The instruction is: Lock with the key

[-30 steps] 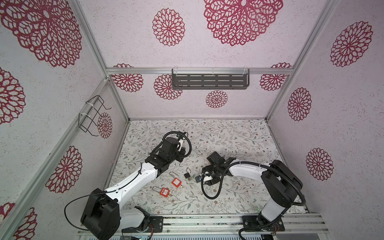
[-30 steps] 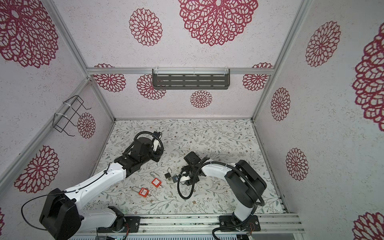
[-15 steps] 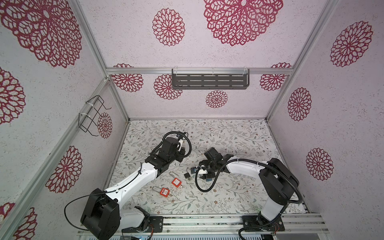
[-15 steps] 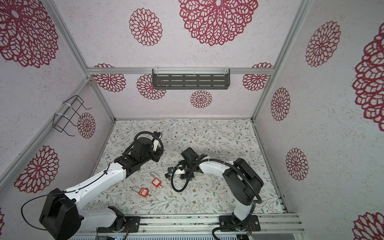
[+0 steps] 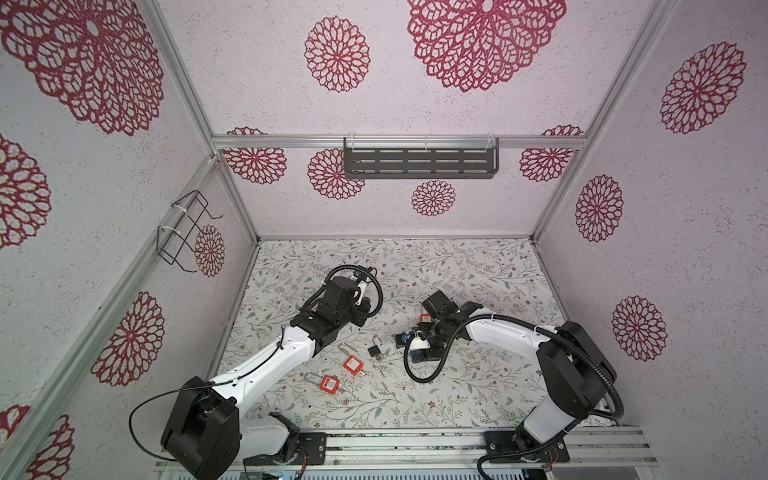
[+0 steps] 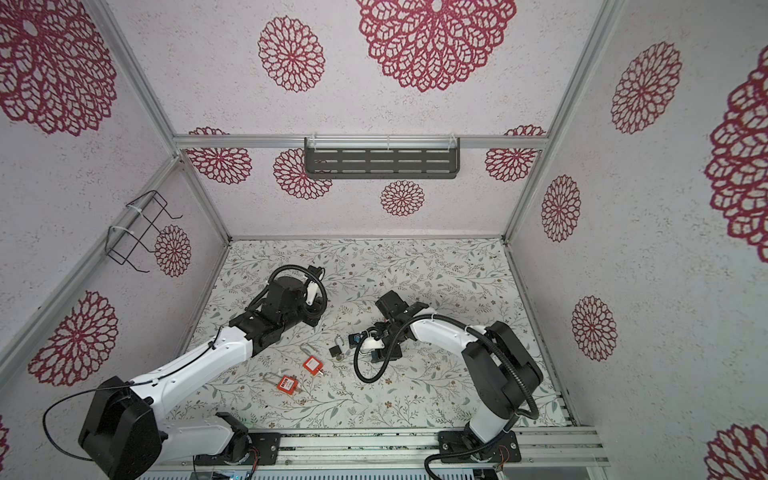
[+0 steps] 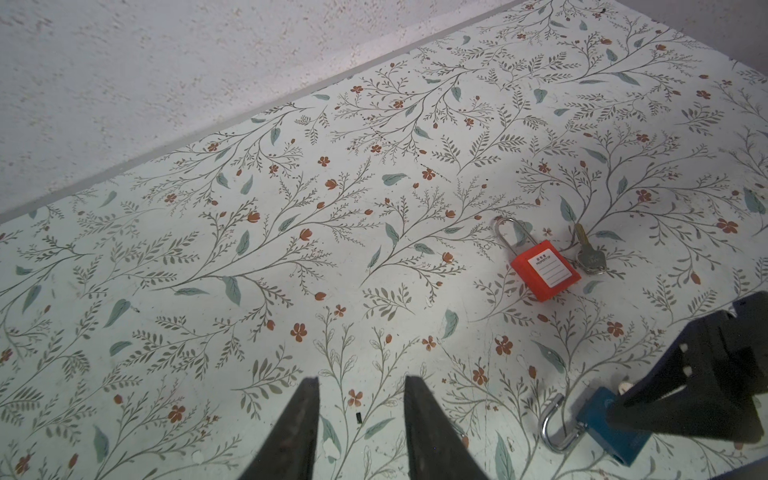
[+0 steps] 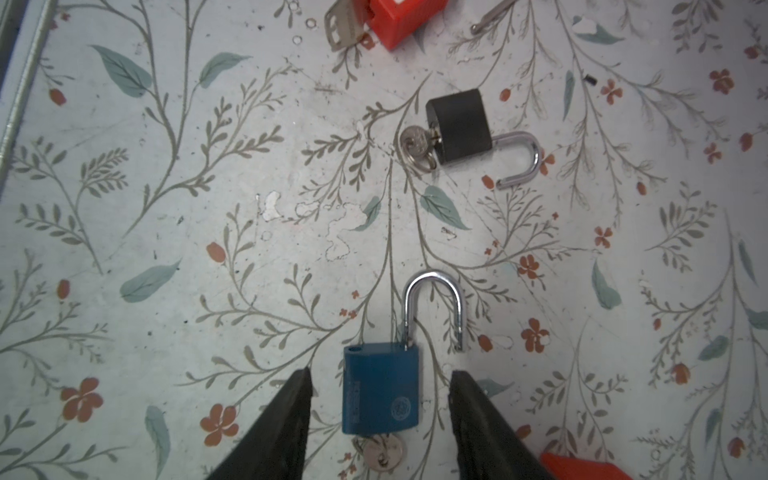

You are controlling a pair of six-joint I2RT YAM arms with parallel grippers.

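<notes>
A blue padlock (image 8: 380, 388) lies flat on the floral table, its steel shackle (image 8: 434, 303) swung open and a silver key (image 8: 380, 453) in its keyhole. My right gripper (image 8: 380, 371) is open and straddles the blue body, with a gap showing on each side. In both top views this gripper (image 5: 409, 337) (image 6: 361, 338) hangs low at mid-table. My left gripper (image 7: 361, 378) is open and holds nothing, over bare table to the left of the blue padlock (image 7: 611, 432).
A black padlock (image 8: 459, 122) (image 5: 375, 351) with its own key and open shackle lies close by. Red padlocks sit near it (image 5: 352, 365) (image 5: 328, 383), and another red padlock (image 7: 544, 270) with a loose key (image 7: 588, 257) lies behind my right wrist. Walls enclose the table.
My right gripper has shifted slightly over the blue padlock and its jaws have narrowed a little. The left arm has stayed still.
</notes>
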